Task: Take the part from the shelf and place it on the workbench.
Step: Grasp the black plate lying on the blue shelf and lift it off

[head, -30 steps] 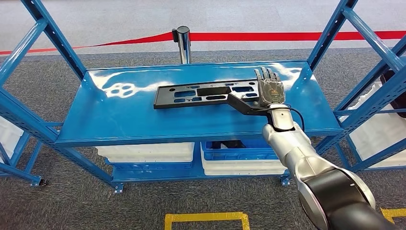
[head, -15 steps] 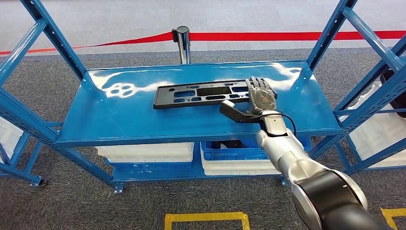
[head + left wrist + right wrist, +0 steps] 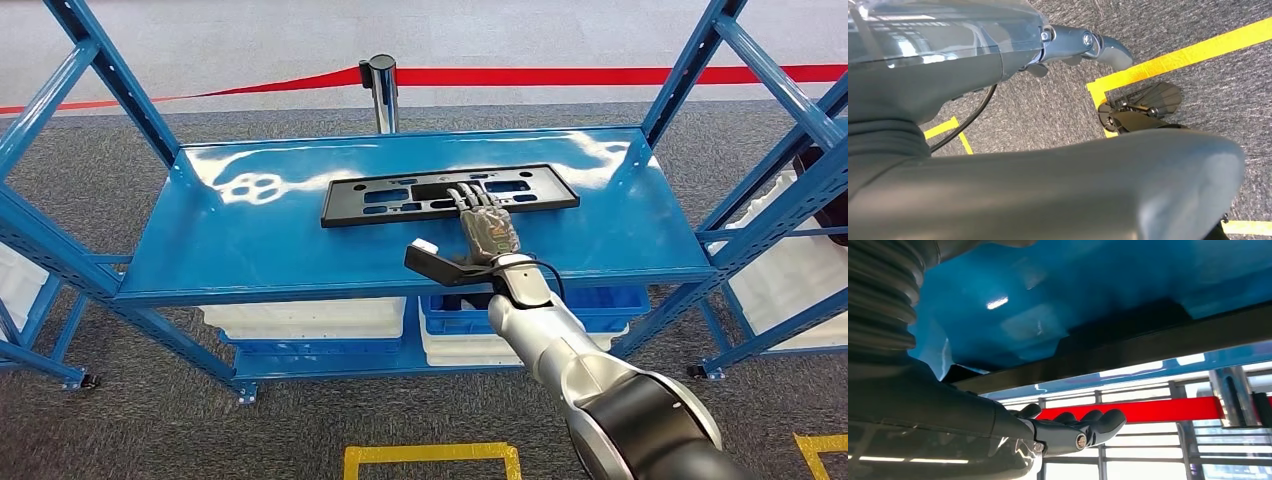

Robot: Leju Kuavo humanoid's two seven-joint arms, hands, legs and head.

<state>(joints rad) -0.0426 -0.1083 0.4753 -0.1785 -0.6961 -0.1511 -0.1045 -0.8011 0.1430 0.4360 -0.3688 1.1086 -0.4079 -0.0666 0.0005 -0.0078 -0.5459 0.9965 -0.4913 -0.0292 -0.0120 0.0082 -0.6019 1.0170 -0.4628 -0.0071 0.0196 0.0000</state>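
Note:
The black flat part [image 3: 448,194], a long plate with cut-outs, lies on the blue shelf [image 3: 260,250] toward the back middle. My right hand [image 3: 485,228] hovers flat and open over the shelf in front of the part. Its fingertips [image 3: 470,194] reach past the part's near edge, over its cut-outs, at about mid-length, and the thumb sticks out to the left. From the right wrist, the part [image 3: 1128,347] is a dark bar beyond the right hand [image 3: 948,405], whose fingers [image 3: 1083,427] are stretched out with nothing in them. My left hand [image 3: 948,75] hangs over the carpet, holding nothing.
Blue shelf uprights [image 3: 690,60] stand at the corners. White bins [image 3: 310,320] and a blue crate [image 3: 520,305] sit on the lower level. A chrome post [image 3: 380,90] with red belt stands behind. Yellow floor tape [image 3: 430,455] marks the carpet in front.
My right hand has slid left along the shelf, from the part's right end to its middle. The part's right end is now uncovered. The part has not moved.

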